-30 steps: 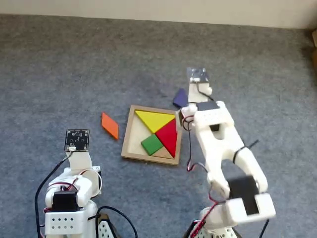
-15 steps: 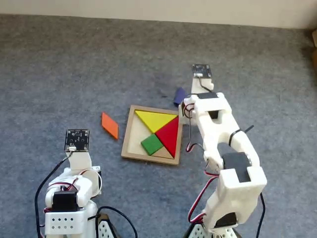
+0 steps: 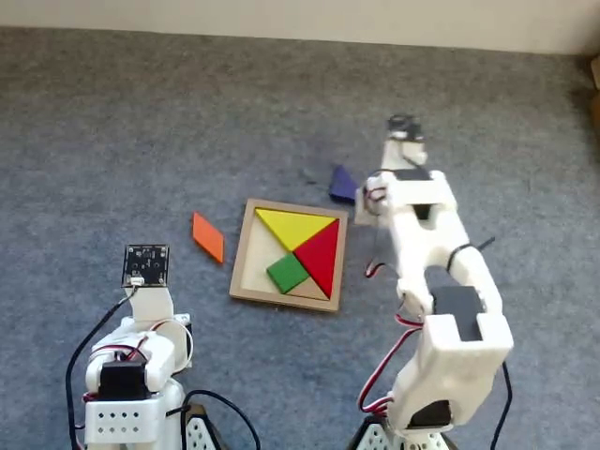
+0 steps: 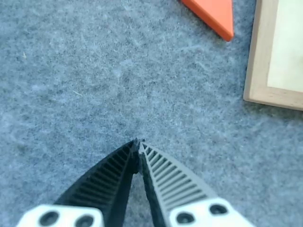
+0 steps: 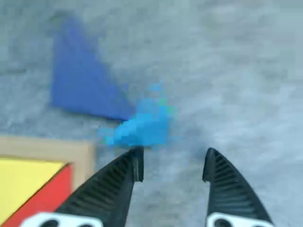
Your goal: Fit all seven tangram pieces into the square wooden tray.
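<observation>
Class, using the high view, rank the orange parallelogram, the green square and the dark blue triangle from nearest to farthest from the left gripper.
1. The orange parallelogram, left of the tray, closest to the left gripper.
2. The green square, inside the tray.
3. The dark blue triangle, past the tray's far right corner.

worktop (image 3: 141, 122) is wearing fuzzy grey felt-ish cloth, totally matt | tray (image 3: 240, 253) is showing pale bare-looking wood, matt | orange piece (image 3: 208, 236) is looking smooth and painted | left end effector (image 4: 138, 144) and right end effector (image 5: 173, 163) are sporting ribbed matt plastic
</observation>
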